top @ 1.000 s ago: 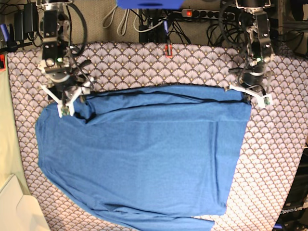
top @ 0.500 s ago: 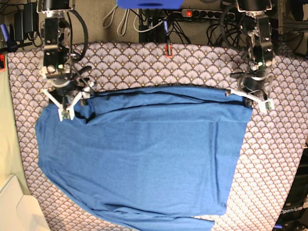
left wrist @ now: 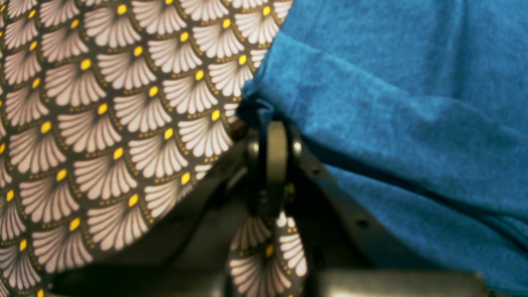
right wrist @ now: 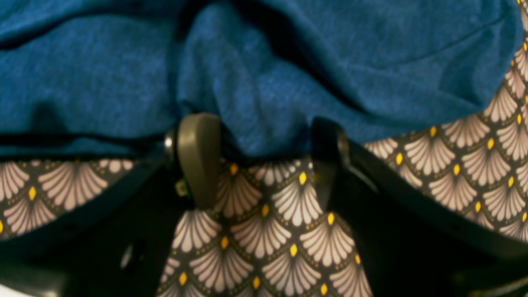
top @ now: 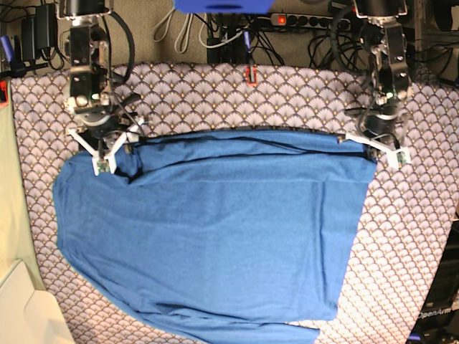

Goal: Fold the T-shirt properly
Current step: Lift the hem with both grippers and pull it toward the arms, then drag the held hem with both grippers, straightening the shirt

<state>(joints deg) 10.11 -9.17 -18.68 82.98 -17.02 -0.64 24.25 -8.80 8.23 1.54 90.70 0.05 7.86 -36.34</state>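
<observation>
T-shirt (top: 215, 229) corner pinched in left pincer (left wrist: 274, 123).

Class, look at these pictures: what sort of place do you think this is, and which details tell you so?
Probably a robotics lab or test bench, not a home. Two robot arms work over a table cover where a T-shirt lies, and a power strip with tangled cables runs along the back.

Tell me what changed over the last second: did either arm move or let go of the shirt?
The right gripper dipped slightly, fingers open around a fold of the T-shirt. The left gripper shifted slightly outward, shut on the shirt's corner. Nothing was released; the shirt's spread on the table cover looks unchanged.
</observation>
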